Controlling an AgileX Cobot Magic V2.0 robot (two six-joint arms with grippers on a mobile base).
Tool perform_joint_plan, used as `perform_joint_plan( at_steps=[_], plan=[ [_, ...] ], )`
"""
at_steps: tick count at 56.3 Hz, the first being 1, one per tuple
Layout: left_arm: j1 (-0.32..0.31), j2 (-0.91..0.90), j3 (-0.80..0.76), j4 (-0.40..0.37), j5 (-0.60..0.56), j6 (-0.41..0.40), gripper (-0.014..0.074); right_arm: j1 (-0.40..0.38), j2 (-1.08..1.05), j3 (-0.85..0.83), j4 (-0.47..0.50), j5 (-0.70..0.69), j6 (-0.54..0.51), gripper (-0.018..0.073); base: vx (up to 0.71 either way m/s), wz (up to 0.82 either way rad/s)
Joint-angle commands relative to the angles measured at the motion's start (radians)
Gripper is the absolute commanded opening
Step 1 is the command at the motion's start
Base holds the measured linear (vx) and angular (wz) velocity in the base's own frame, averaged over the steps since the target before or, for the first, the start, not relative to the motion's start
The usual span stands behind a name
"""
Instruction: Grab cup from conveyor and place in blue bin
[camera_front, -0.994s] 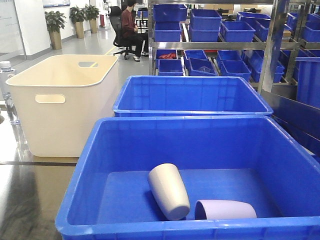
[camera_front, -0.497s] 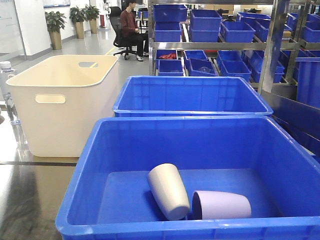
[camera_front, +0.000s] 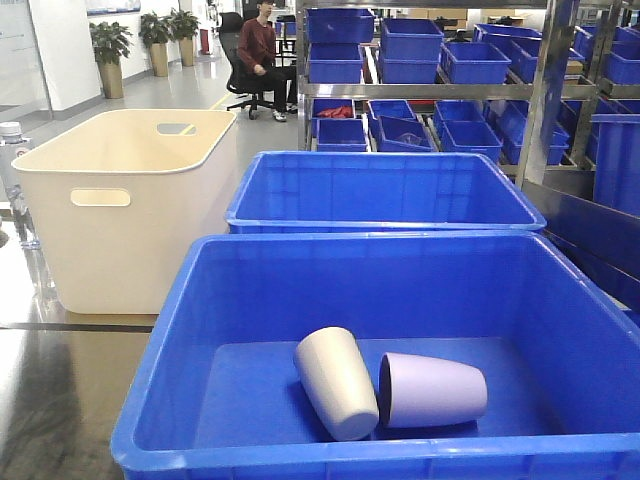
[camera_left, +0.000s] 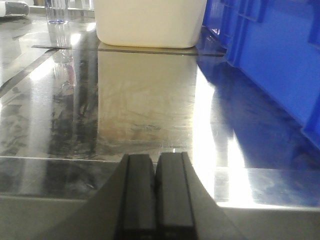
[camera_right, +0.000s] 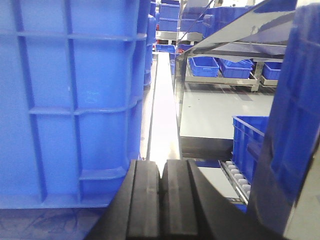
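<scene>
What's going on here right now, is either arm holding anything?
Neither arm holds anything. The left gripper and the right gripper are both shut and empty, low beside the bins. Two cups lie on their sides in the near blue bin: a beige cup and a lilac cup, apparently touching. The second blue bin behind looks empty, and the cream tub sits to its left.

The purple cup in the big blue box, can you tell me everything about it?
The purple cup is pale lilac, smooth and plain, plastic by its look, with no handle. It lies on its side on the floor of the blue bin, its open mouth facing left. That mouth end seems to touch the beige cup lying beside it. No gripper holds it.
</scene>
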Motion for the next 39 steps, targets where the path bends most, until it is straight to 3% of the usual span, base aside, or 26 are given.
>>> perform_joint_plan(
  at_steps=[1, 39],
  plan=[
    [0.003, -0.017, 0.012, -0.001, -0.08, -0.009, -0.0007, -0.006, -0.009, 0.02, -0.007, -0.086, 0.001, -0.0009, 0.0, 0.0],
    [0.003, -0.017, 0.012, -0.001, -0.08, -0.009, -0.0007, -0.006, -0.009, 0.02, -0.007, -0.086, 0.001, -0.0009, 0.0, 0.0]
  ],
)
